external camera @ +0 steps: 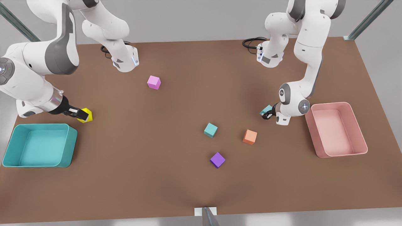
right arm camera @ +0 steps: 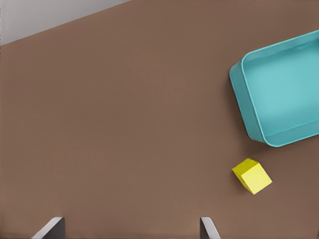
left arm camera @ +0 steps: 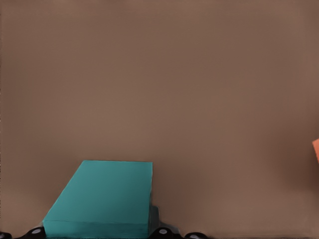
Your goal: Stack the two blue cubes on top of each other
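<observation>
One blue cube (external camera: pixel 210 130) rests on the brown table near the middle. The other blue cube (external camera: pixel 266 110) is at the front view's right, between the fingers of my left gripper (external camera: pixel 267 113). The left wrist view shows this cube (left arm camera: pixel 104 199) up close, with my left gripper (left arm camera: pixel 98 233) shut on it, a finger against each side. My right gripper (external camera: pixel 75 113) hangs at the front view's left, over a yellow cube (external camera: pixel 86 115). In the right wrist view that gripper (right arm camera: pixel 132 229) is open with nothing in it, and the yellow cube (right arm camera: pixel 252 176) lies apart from it.
An orange cube (external camera: pixel 250 137) lies between the two blue cubes, and its corner (left arm camera: pixel 316 149) shows in the left wrist view. A purple cube (external camera: pixel 217 159) sits nearer the front, a pink cube (external camera: pixel 154 82) farther back. A teal bin (external camera: pixel 70 147) and a pink bin (external camera: pixel 317 141) stand at opposite sides.
</observation>
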